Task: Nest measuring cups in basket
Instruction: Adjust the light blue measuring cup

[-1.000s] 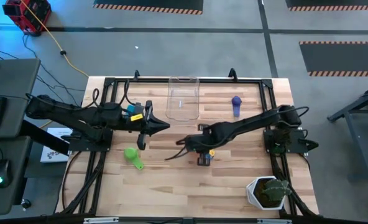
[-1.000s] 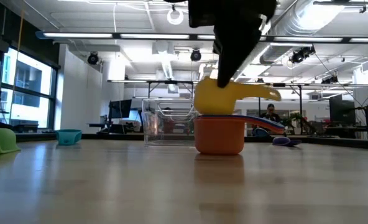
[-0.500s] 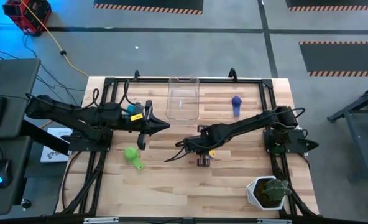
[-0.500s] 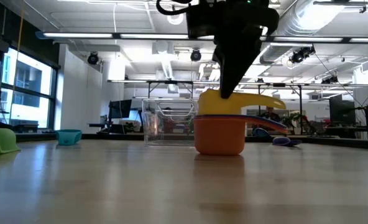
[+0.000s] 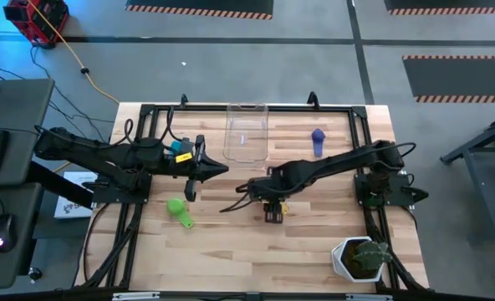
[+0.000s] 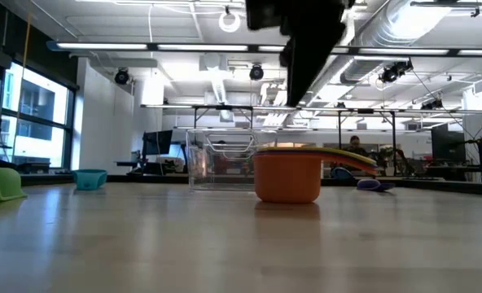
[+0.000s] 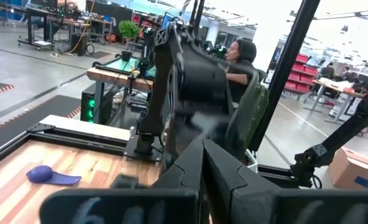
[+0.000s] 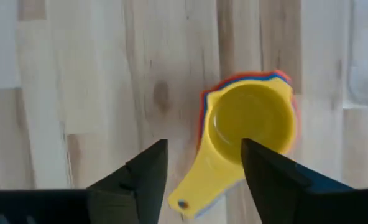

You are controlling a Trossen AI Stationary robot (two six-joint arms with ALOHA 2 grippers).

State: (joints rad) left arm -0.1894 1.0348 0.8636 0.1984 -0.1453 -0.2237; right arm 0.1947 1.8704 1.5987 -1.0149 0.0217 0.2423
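Your right gripper (image 8: 199, 180) hangs just above the stacked cups near the middle of the worktop (image 5: 231, 251), fingers spread wide and holding nothing. The yellow cup (image 8: 249, 134) sits nested inside the orange cup (image 6: 287, 176), with blue and red rims peeking out beneath it. The clear basket (image 5: 247, 131) stands by the far edge, apart from the stack. A green cup (image 5: 178, 210) lies toward the left side, a purple-blue cup (image 5: 318, 140) toward the far right. Your left gripper (image 5: 218, 170) waits near the left edge; its fingers are closed.
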